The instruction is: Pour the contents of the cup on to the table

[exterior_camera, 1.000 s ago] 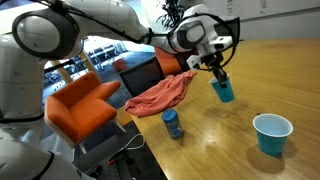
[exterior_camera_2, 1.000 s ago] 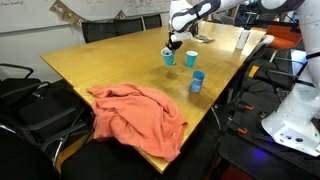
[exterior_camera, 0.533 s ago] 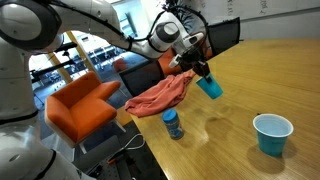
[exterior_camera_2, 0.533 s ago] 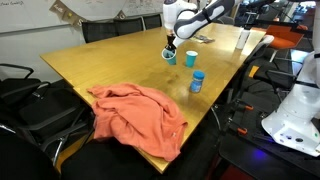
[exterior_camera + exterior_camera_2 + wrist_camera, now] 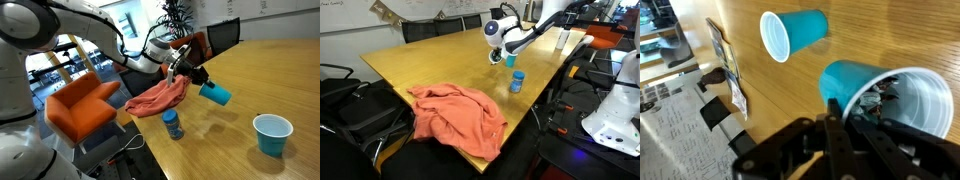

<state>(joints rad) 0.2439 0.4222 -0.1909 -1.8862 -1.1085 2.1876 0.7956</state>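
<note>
My gripper is shut on the small teal-blue cup and holds it above the wooden table, tipped almost onto its side with the mouth pointing back toward the arm. In the wrist view the fingers clamp the cup's rim. The contents, small dark and pale pieces, lie inside near the rim. I see none of them on the table. The gripper also shows in an exterior view, small and far off.
A wider teal cup with a white inside stands upright nearby. A small blue bottle and an orange-pink cloth lie near the table edge. An orange armchair stands beside the table.
The gripper has swung the cup from upright to nearly horizontal and shifted it slightly toward the cloth side. The other cup, bottle and cloth have not moved.
</note>
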